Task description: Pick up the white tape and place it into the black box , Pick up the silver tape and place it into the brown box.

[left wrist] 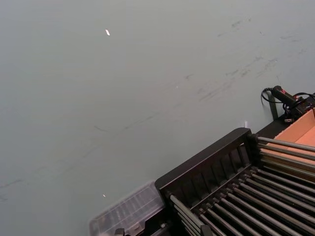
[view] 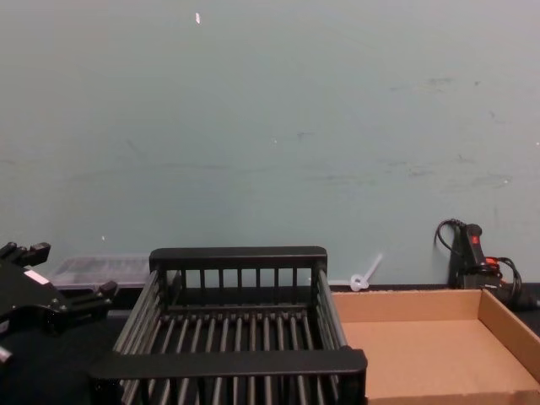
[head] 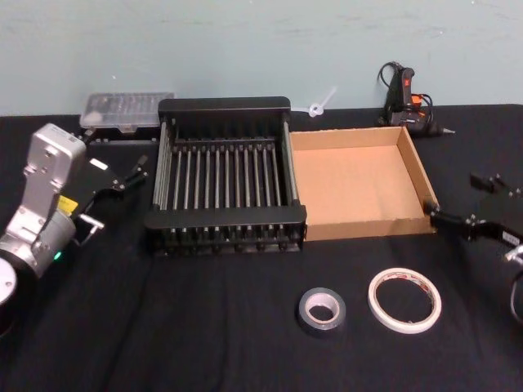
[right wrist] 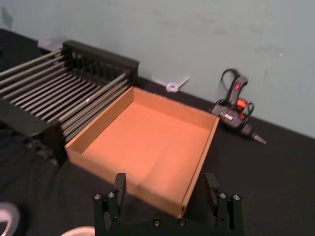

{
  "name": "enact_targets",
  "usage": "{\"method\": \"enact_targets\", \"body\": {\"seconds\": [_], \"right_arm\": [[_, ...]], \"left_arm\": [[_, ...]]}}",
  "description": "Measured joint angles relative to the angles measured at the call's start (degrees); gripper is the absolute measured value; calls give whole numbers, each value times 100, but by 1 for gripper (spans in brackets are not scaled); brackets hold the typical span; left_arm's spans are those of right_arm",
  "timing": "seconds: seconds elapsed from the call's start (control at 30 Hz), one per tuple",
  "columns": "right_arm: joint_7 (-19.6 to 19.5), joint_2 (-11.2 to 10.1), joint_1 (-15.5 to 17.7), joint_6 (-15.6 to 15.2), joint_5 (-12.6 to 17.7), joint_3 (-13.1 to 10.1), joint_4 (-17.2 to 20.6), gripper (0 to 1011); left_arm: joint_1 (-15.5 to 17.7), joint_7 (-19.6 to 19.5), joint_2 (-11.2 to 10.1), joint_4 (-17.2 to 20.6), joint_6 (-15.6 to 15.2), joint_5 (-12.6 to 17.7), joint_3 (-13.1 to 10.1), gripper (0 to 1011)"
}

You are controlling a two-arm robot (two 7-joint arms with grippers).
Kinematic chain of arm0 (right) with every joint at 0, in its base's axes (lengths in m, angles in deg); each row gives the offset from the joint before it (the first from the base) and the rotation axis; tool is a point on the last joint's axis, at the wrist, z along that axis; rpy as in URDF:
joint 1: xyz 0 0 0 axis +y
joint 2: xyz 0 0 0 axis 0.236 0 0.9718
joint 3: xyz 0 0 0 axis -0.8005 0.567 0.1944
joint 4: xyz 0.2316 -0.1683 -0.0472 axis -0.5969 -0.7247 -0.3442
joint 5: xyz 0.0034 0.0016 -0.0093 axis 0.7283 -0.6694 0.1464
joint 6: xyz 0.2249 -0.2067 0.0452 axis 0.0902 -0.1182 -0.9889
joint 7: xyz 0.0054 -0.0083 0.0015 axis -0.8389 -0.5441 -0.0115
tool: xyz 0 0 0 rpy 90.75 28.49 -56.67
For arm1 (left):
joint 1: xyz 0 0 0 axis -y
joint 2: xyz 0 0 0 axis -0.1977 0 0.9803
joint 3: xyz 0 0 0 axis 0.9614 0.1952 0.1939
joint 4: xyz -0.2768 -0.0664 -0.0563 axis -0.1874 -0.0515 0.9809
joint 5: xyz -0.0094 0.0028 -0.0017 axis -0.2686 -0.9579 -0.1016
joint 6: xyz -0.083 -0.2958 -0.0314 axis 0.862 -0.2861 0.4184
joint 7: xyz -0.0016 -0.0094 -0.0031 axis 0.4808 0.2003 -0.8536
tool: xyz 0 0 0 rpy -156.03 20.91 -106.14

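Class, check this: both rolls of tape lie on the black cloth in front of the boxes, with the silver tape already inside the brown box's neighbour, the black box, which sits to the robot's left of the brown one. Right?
Not quite. In the head view the silver tape lies on the cloth beside the white tape, not in the black box, whose slatted bottom holds nothing. The rest stands: the black box sits left of the brown box.

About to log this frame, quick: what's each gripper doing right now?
Left gripper: open, empty, beside the black box.
Right gripper: open, empty, right of the brown box.
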Motion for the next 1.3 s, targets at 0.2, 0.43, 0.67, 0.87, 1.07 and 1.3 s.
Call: {"method": "enact_targets", "body": {"seconds": [0.2,0.43,0.67,0.87,1.07,1.3], "right_arm": [[63,-9,186,-180,-36,-14,131,1002],[185,-5,276,-345,-145,23,152,1003],[330,10,315,-512,-208,47,103,1002],[452,-2,358,-626,-279,66,64,1002],[553,-13,422,-661,-280,56,59,1003],[632,-57,481,-696,-278,56,49,1002]], "left_arm": [[0,0,0,0,0,0,0,1001],[1,1,0,0,0,1,0,1001],[0,0,0,0,0,0,0,1001],[0,0,0,0,0,0,0,1001],[0,0,0,0,0,0,0,1001],[0,1,0,0,0,0,0,1001]]}}
